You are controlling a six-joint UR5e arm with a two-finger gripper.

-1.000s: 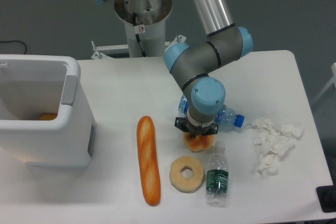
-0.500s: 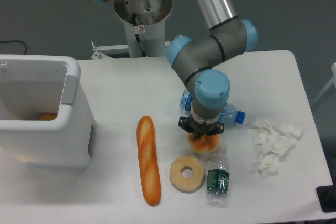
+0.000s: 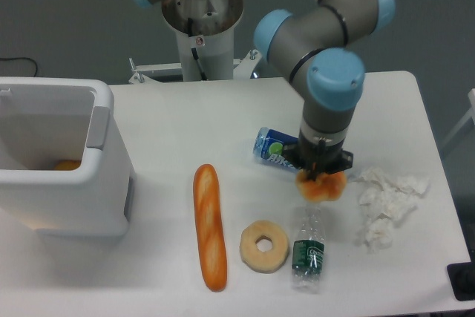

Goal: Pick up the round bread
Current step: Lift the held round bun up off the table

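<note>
Nearest the camera, a water bottle (image 3: 306, 246) on its side wears a dark green label whose white lettering is too small to read, with a ring donut (image 3: 263, 245) and a baguette (image 3: 210, 226) beside it. Above them the gripper (image 3: 321, 180) is clamped on the round bread (image 3: 321, 187), which looks clear of the table (image 3: 171, 139). The soft bun could slip from so narrow a pinch and fall onto the bottle; farther back, a blue bottle (image 3: 274, 147) lies with unreadable print.

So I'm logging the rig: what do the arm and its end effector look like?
The arm has grey cylindrical joint housings with light-blue round caps and a silver tube link. The end effector is small and black. The grey base column carries a small red-and-white sticker.
</note>
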